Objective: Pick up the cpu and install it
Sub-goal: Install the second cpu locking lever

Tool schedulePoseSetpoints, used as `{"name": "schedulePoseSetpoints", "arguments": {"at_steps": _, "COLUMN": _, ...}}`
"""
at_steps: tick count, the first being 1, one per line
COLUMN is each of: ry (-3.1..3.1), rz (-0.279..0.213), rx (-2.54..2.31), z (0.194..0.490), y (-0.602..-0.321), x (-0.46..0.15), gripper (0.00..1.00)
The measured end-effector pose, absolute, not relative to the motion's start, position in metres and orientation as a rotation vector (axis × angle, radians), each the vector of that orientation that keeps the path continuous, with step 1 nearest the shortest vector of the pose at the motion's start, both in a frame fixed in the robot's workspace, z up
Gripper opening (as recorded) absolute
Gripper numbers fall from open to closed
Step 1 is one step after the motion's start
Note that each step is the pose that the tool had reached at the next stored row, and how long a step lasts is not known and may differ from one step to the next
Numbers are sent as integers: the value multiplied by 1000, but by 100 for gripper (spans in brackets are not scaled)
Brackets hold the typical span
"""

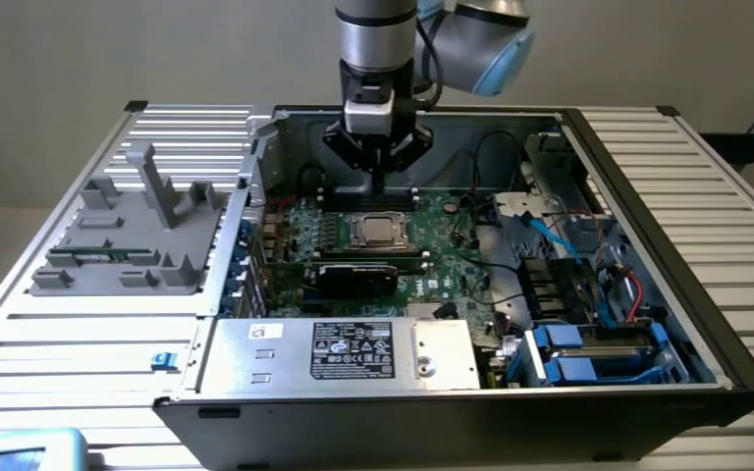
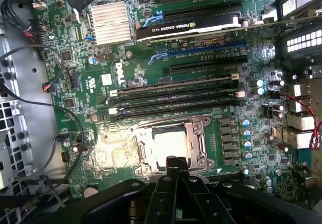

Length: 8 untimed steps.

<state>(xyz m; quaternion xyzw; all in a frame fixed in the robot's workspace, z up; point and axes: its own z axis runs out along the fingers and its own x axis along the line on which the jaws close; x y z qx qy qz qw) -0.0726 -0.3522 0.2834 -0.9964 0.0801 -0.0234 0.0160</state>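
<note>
Claw (image 2: 172,164) pressed together, empty, just above cpu (image 2: 171,144) seated in mobo socket (image 2: 171,148).

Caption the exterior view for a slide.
Shut gripper poised over the cpu seated in its motherboard socket inside the open computer case.

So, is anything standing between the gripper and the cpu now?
Nothing visible does. The gripper, jaws shut, hangs just above the cpu, which lies inside the socket frame on the motherboard. The metal frame surrounds the chip's edges but leaves its silvery top uncovered.
</note>
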Motion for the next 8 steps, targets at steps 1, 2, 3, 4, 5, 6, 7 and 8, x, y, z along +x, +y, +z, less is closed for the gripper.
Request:
{"name": "schedulePoseSetpoints", "arguments": {"at_steps": 1, "ry": 249, "rz": -74, "rx": -3105, "z": 283, "y": -352, "x": -73, "gripper": 11}}
{"name": "schedulePoseSetpoints", "arguments": {"at_steps": 2, "ry": 249, "rz": -74, "rx": -3107, "z": 284, "y": -352, "x": -73, "gripper": 11}}
{"name": "schedulePoseSetpoints", "arguments": {"at_steps": 3, "ry": 249, "rz": -74, "rx": -3107, "z": 284, "y": -352, "x": -73, "gripper": 11}}
{"name": "schedulePoseSetpoints", "arguments": {"at_steps": 4, "ry": 249, "rz": -74, "rx": -3107, "z": 284, "y": -352, "x": -73, "gripper": 11}}
{"name": "schedulePoseSetpoints", "arguments": {"at_steps": 5, "ry": 249, "rz": -74, "rx": -3107, "z": 284, "y": -352, "x": -73, "gripper": 11}}
{"name": "schedulePoseSetpoints", "arguments": {"at_steps": 6, "ry": 249, "rz": -74, "rx": -3107, "z": 284, "y": -352, "x": -73, "gripper": 11}}
{"name": "schedulePoseSetpoints", "arguments": {"at_steps": 7, "ry": 249, "rz": -74, "rx": -3107, "z": 284, "y": -352, "x": -73, "gripper": 11}}
{"name": "schedulePoseSetpoints", "arguments": {"at_steps": 8, "ry": 249, "rz": -74, "rx": -3107, "z": 284, "y": -352, "x": -73, "gripper": 11}}
